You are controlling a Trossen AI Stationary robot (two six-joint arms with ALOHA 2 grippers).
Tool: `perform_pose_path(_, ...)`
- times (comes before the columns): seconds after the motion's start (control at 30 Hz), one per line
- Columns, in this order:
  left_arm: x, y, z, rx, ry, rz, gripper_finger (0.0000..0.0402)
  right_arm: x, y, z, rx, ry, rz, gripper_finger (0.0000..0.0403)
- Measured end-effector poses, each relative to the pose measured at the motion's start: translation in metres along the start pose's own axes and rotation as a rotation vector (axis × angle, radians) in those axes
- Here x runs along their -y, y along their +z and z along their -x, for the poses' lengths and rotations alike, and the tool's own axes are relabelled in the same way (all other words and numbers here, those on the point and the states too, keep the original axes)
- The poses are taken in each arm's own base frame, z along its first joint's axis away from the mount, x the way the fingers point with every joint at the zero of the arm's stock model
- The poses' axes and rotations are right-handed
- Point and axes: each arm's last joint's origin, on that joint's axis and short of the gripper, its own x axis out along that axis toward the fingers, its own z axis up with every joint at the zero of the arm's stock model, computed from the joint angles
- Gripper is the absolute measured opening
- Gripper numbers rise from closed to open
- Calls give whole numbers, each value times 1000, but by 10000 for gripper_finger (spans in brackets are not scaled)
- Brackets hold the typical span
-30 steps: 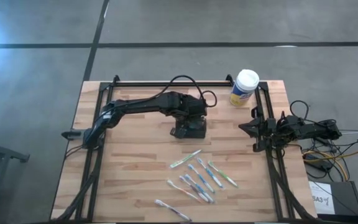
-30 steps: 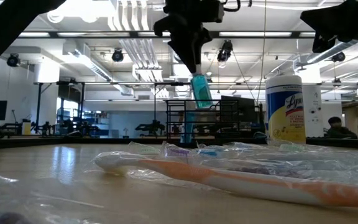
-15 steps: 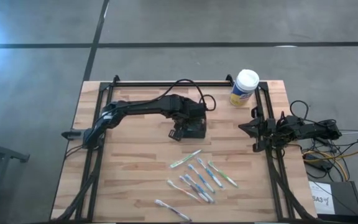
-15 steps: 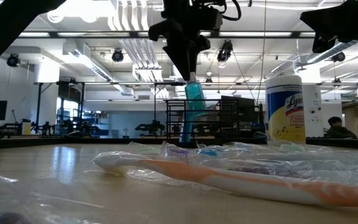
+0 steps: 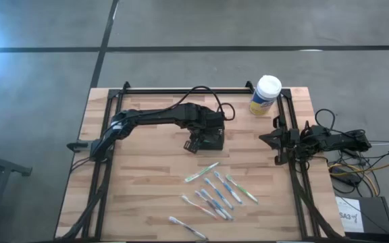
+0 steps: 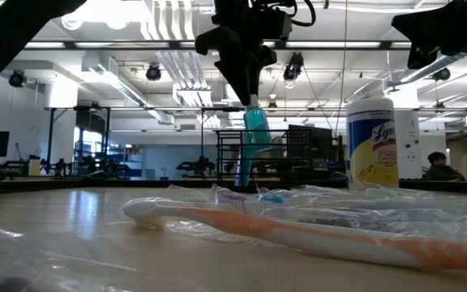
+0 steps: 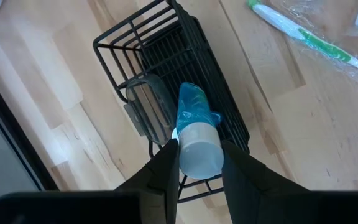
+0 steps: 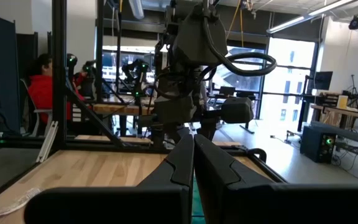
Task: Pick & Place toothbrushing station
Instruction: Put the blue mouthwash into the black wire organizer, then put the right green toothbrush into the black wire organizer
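Left gripper: the left gripper [image 7: 196, 163] hangs over the toothbrushing station [image 7: 185, 99] at the middle of the table, fingers clamped on the pale end of a blue tube [image 7: 196, 134].
Why held so: the tube points nearly straight down, tip already between the caddy's wire walls, which suits sliding it into a compartment upright rather than laying it across the rim.
Station: the black mesh caddy [image 5: 208, 140] stands on the wooden table [image 5: 147, 182], toward the far half and slightly right of centre, directly under the left gripper [image 5: 203, 132].
Tube depth: in the low view the tube [image 6: 255, 134] sits just below the gripper [image 6: 248, 93], its lower part overlapping the caddy wires [image 6: 290, 154]; whether it touches the bottom I cannot tell.
Right gripper: the right gripper [image 8: 193, 155] waits at the right edge of the table, fingers pressed together with nothing between them.
Nearby things: a white-lidded wipes canister [image 5: 266, 95] stands at the far right, well apart from the caddy; wrapped toothbrushes [image 5: 215, 192] lie scattered on the near half.
In the way: nothing lies between tube and compartment; the wire dividers are the likely snag if the tube tilts.
Room beyond: a person in red [image 8: 42, 87] sits behind the table, away from the arms.
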Motion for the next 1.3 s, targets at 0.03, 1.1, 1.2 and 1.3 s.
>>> perform_pose_path(0.03,0,0,0,1,1,0,95,0,0,0,0,0,0,8)
perform_pose_path(1.1,0,13,-49,-45,-16,-89,183,0,-1,0,-7,1,1,8)
perform_pose_path(1.2,-1,13,-49,-44,-15,-90,200,0,-1,0,-7,1,1,8)
perform_pose_path(1.3,-1,13,-49,-42,-16,-89,204,0,-1,0,-7,1,1,8)
